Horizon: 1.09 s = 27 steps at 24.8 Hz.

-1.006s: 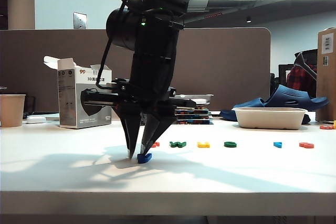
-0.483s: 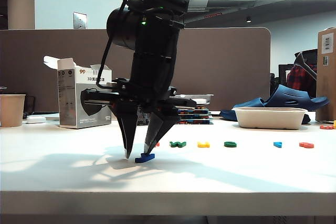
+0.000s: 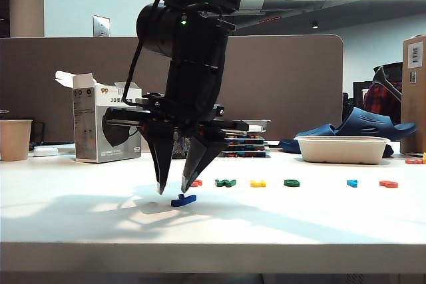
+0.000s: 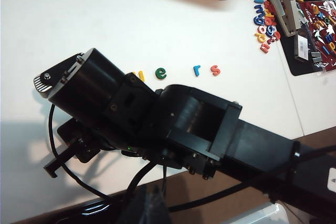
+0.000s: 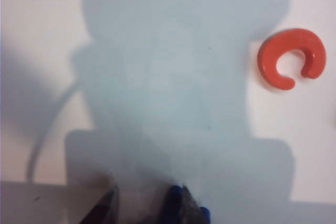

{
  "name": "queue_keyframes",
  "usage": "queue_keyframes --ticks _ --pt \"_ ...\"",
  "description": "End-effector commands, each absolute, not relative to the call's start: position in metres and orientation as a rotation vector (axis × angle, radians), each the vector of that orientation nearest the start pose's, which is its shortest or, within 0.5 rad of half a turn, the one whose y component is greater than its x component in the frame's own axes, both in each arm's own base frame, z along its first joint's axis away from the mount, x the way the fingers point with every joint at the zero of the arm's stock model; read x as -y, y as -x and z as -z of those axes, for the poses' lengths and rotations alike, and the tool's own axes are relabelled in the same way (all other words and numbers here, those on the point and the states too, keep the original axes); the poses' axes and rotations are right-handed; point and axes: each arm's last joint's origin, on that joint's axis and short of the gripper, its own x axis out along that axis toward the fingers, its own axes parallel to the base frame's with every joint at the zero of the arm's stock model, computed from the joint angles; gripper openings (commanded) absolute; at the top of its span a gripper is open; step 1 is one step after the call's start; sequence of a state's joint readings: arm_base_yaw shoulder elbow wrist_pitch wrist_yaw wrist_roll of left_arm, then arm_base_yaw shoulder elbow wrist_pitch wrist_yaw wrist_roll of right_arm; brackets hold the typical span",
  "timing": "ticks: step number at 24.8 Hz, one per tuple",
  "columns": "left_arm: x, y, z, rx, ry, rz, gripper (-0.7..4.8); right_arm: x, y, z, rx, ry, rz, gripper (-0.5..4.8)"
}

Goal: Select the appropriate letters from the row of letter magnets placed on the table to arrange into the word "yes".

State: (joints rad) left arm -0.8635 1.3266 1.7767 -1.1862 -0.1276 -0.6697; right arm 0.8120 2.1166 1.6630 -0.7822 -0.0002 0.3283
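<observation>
Letters lie in a loose row (image 3: 293,183) across the white desk (image 3: 333,221): a red-orange one (image 3: 196,182) half hidden behind the arm, a green W shape (image 3: 225,182), a yellow one (image 3: 257,183), a rounded dark green one (image 3: 291,183), a light blue one (image 3: 352,183) and another red-orange one (image 3: 389,183). The dark blue letter (image 3: 183,200) sits apart from them, nearer the front edge, lying flat on the desk. The right claw (image 3: 173,187) points straight down just above it, its two fingers spread and pinching nothing, the blue piece just beside the right-hand fingertip. From that arm's own camera a red-orange C-like shape (image 5: 292,58) shows on the desk beyond the fingertips (image 5: 181,203). The left claw is in sight only at the bottom edge of its own camera's view; its camera also sees the other black arm (image 4: 157,124), the far letters, a bin of letters and a stapler.
</observation>
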Motion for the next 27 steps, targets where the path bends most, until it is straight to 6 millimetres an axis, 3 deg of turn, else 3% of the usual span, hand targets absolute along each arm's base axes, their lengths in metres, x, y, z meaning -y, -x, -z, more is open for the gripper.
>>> queue_keyframes --ticks 1,12,17,24,27 --pt "0.166 -0.146 -0.458 -0.838 0.264 0.450 -0.05 -0.310 -0.301 -0.203 -1.205 0.216 -0.516 1.49" --pt "0.166 -0.147 -0.458 -0.835 0.265 0.451 -0.05 -0.282 -0.314 -0.255 -1.164 0.219 -0.427 1.51" --pt "0.166 -0.147 -0.458 -0.835 0.266 0.452 -0.05 -0.260 -0.329 -0.281 -1.177 0.197 -0.358 2.05" --pt "0.166 -0.147 -0.458 -0.834 0.266 0.451 -0.05 -0.235 -0.344 -0.287 -1.202 0.169 -0.283 2.35" --pt "0.166 -0.147 -0.458 -0.834 0.266 0.451 -0.05 -0.215 -0.352 -0.284 -1.260 0.160 -0.219 2.54"
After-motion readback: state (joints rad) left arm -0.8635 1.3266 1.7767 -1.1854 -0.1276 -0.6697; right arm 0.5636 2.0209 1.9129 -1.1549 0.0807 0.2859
